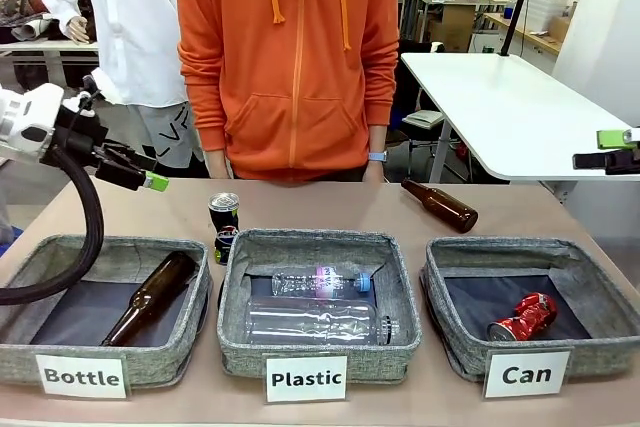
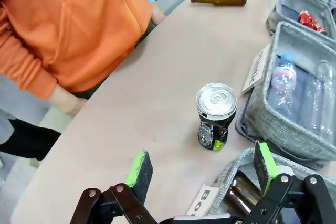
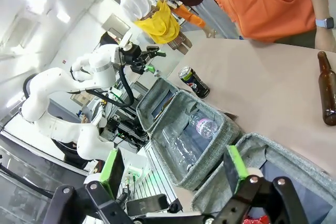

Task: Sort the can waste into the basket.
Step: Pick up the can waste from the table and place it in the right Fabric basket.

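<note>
Can (image 1: 224,228) with silver top stands upright; red can (image 1: 523,317) lies apparently dented.

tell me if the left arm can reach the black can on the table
Probably yes: the left fingers are open and aimed at the can, which stands upright on bare table with nothing in between; the Plastic basket is close beside it.

a robotics lab: white robot arm (image 3: 63,80), white worktable (image 1: 500,107), equipment-cluttered desks (image 1: 452,7) behind.

White table (image 1: 500,102) behind, cluttered desks (image 1: 522,35) beyond
</note>
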`<state>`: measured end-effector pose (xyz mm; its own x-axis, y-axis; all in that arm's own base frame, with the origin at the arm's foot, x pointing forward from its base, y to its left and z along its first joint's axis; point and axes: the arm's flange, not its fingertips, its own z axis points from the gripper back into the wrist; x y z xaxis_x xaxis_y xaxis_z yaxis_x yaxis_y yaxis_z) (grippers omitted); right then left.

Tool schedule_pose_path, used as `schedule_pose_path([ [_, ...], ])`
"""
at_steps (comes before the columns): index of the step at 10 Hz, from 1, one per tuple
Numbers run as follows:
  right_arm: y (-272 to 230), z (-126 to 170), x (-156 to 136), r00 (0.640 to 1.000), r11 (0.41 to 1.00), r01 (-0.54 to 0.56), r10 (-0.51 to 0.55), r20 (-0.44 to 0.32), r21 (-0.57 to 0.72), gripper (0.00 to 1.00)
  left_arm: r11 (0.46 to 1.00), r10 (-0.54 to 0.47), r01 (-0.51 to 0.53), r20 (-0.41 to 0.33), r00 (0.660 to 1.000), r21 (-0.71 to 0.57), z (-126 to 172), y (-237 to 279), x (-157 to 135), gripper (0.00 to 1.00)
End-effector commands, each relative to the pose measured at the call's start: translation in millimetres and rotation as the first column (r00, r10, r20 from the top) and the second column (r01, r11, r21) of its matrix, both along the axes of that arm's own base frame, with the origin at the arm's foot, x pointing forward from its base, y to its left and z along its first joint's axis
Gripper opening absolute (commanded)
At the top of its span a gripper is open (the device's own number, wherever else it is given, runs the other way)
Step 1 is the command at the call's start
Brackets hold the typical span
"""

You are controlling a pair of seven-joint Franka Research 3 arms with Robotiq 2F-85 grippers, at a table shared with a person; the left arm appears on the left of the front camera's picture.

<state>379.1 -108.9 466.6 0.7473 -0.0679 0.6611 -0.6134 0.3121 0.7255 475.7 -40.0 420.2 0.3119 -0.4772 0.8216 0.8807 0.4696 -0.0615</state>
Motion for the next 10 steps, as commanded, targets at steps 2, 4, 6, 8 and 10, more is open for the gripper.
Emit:
schedule_pose_path([
  [2,-1,-1,-3,1.000,1.000,-0.009,0.009,0.018,-0.001,1.00,0.982,-0.191,0.191,-0.001,0.982,0.013,-24,-8,16,1.00],
  [4,-1,-1,-3,1.000,1.000,-0.009,0.009,0.018,-0.001,1.00,0.960,-0.279,0.280,-0.019,0.960,0.030,-37,-11,22,1.00],
  [6,-1,-1,-3,1.000,1.000,-0.009,0.009,0.018,-0.001,1.00,0.948,-0.317,0.318,-0.056,0.947,0.017,-59,-22,37,1.00],
  [8,-1,-1,-3,1.000,1.000,-0.009,0.009,0.018,-0.001,1.00,0.949,-0.314,0.315,-0.029,0.949,0.022,-77,-33,60,1.00],
  [10,-1,-1,-3,1.000,1.000,-0.009,0.009,0.018,-0.001,1.00,0.925,-0.379,0.379,-0.013,0.925,0.009,-89,-40,72,1.00],
])
